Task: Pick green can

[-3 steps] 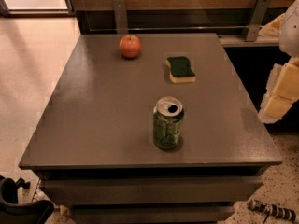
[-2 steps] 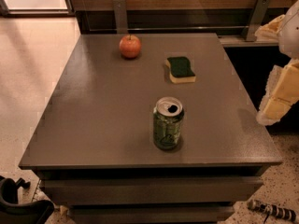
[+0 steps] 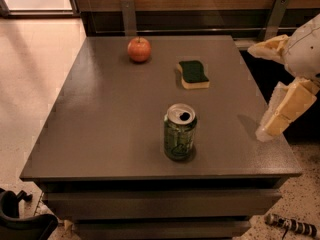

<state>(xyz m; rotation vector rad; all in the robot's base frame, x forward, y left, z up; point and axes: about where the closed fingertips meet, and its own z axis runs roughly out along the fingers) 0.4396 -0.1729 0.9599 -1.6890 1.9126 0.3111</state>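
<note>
The green can (image 3: 179, 132) stands upright near the front middle of the dark grey table (image 3: 100, 114). It has pale markings on its side and a silver top with an open pull-tab hole. My gripper (image 3: 265, 86) hovers at the right edge of the table, to the right of the can and clearly apart from it. Its two cream fingers (image 3: 287, 109) are spread apart and hold nothing.
A red apple (image 3: 139, 49) sits at the back of the table. A green-and-yellow sponge (image 3: 193, 74) lies behind the can, to the right of the apple. A wood-panelled wall with metal brackets runs behind the table. Pale floor lies to the left.
My gripper has shifted a little to the left and down, closer to the table's right edge. The can, apple and sponge have not moved.
</note>
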